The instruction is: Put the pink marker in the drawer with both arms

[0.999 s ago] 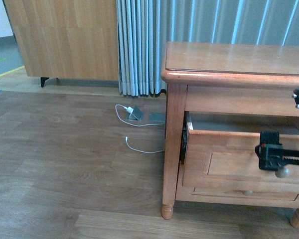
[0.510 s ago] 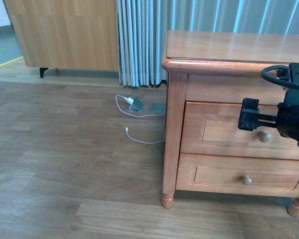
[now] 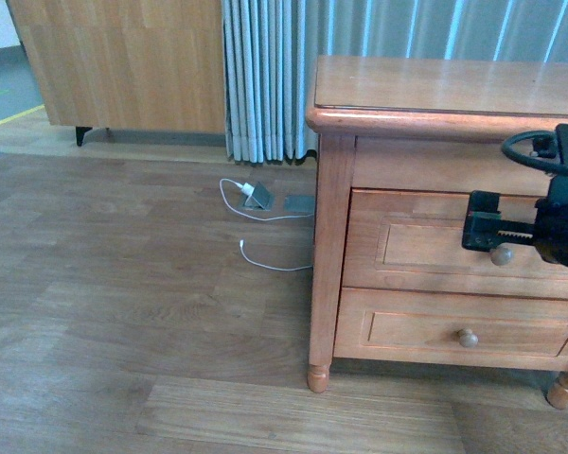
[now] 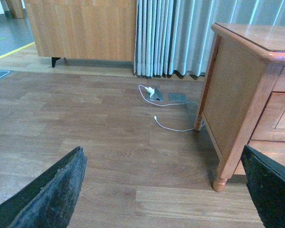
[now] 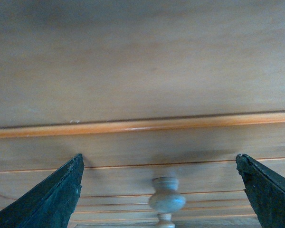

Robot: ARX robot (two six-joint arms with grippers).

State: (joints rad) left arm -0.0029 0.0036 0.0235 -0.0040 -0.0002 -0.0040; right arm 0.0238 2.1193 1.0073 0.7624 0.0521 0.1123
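Note:
The drawer (image 3: 426, 244), the top one of the honey-coloured cabinet (image 3: 435, 95), is pushed in flush with its frame. My right gripper (image 3: 500, 236) is open just in front of the drawer's round knob (image 3: 502, 254). In the right wrist view the knob (image 5: 166, 199) sits between and just beyond the open fingers (image 5: 61, 190), untouched. My left gripper (image 4: 162, 149) is open and empty above the wooden floor, left of the cabinet's side (image 4: 237, 95). The pink marker is not in view.
The lower drawer (image 3: 454, 331) with its knob (image 3: 468, 338) is shut. A white cable (image 3: 265, 267) and a charger (image 3: 256, 194) lie on the floor left of the cabinet. Curtains (image 3: 265, 85) and a wooden cupboard (image 3: 123, 66) stand behind.
A second ago the top drawer stood pulled out with my right gripper at its knob. It is now pushed fully in, and the gripper has stayed close to the knob.

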